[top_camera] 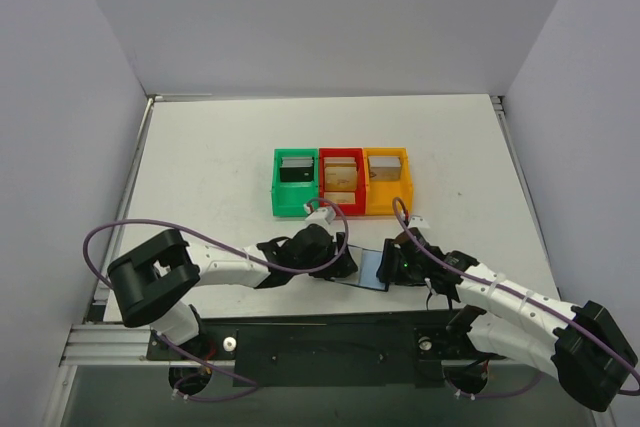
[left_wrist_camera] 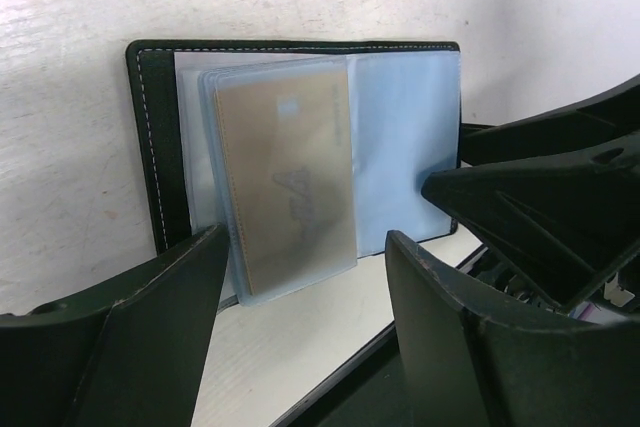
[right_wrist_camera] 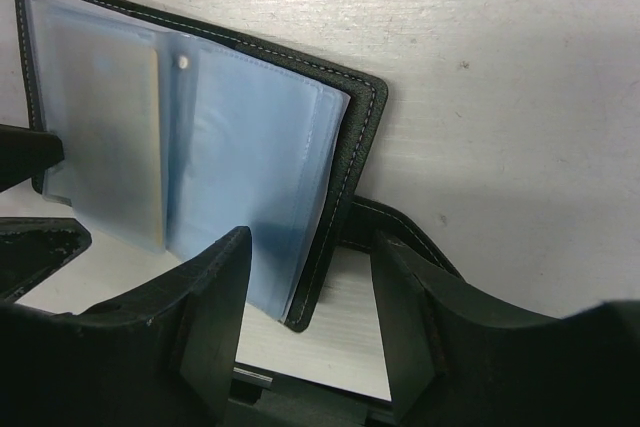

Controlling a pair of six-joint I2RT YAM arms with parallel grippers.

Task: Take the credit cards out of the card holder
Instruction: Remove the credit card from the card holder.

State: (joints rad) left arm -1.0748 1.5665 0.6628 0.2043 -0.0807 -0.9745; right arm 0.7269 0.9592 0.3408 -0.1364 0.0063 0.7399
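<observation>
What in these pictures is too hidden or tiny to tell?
- Top view: the left gripper and right gripper cover most of the black folding card holder with pale blue plastic sleeves.
- Left wrist view: the print on the tan card is too blurred to read.
- Right wrist view: overlapping sleeves could hide more cards.
- Top view: contents of the green plastic bin, red bin and orange bin are too small.
</observation>
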